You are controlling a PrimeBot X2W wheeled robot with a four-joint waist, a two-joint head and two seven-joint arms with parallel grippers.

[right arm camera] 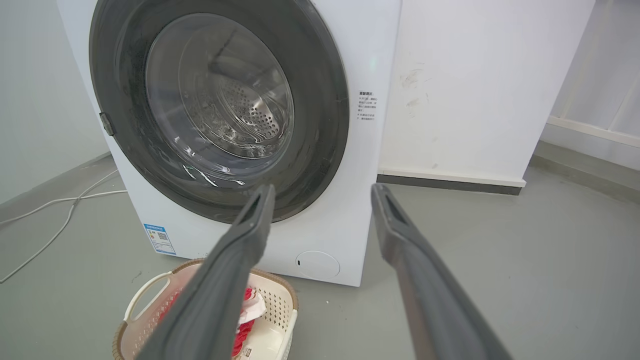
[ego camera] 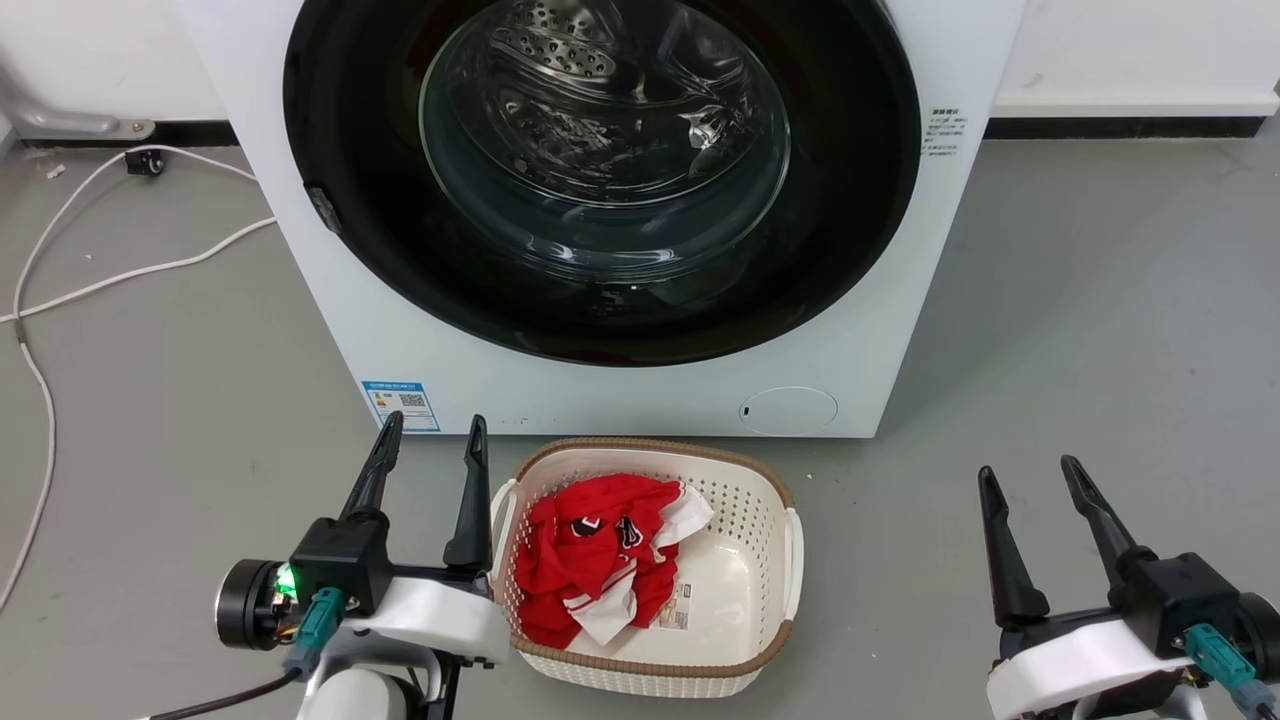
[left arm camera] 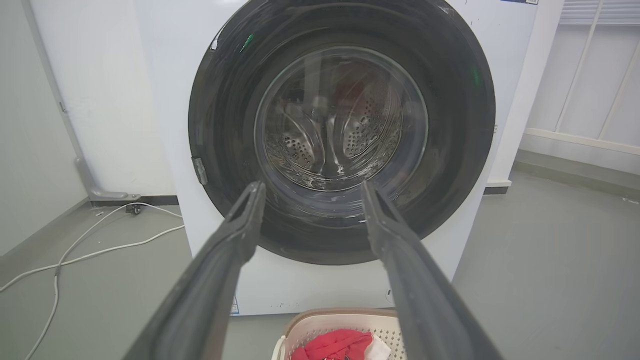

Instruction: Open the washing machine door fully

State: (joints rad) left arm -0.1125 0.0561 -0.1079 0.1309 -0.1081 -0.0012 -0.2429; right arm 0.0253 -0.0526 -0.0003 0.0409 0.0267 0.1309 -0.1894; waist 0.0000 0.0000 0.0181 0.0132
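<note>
The door point(ego camera: 604, 150) sits shut against the washer point(ego camera: 905, 340), ahead of and above both hands. A small tab point(ego camera: 322, 208) on its left rim, probably the handle, lies nearer the left hand point(ego camera: 435, 420). That hand and the right hand point(ego camera: 1027, 466) are both spread wide, empty.

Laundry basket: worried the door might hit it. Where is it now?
In the head view, the laundry basket sits on the floor before the washer, beside the left claw.
</note>
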